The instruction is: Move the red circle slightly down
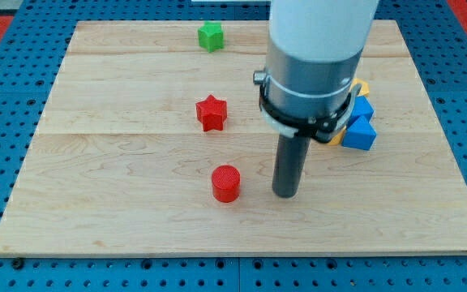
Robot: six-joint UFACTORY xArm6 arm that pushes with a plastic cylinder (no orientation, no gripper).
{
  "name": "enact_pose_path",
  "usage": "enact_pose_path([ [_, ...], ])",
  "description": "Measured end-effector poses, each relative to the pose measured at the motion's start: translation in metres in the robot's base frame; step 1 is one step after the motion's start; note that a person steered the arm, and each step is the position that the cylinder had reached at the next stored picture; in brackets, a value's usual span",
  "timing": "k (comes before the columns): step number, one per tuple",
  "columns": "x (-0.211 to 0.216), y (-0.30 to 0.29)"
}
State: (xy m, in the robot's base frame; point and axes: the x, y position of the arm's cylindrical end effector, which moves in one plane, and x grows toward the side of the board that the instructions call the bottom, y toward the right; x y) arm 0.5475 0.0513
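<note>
The red circle (226, 183) is a short red cylinder on the wooden board (120, 162), below the board's middle. My tip (286, 195) rests on the board to the right of the red circle, about a block's width away, at about the same height in the view. A red star (212, 113) lies above the red circle.
A green block (210, 36) sits near the board's top edge. Blue blocks (360, 128) and a yellow block (362, 85) cluster at the right, partly hidden behind the arm's body (314, 57). A blue perforated surface surrounds the board.
</note>
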Motion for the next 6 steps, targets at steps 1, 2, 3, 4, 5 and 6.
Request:
enact_pose_path([
  [1, -0.008, -0.028],
  [2, -0.05, -0.02],
  [3, -0.074, -0.031],
  [4, -0.046, -0.056],
  [5, -0.019, -0.062],
  [6, -0.046, -0.054],
])
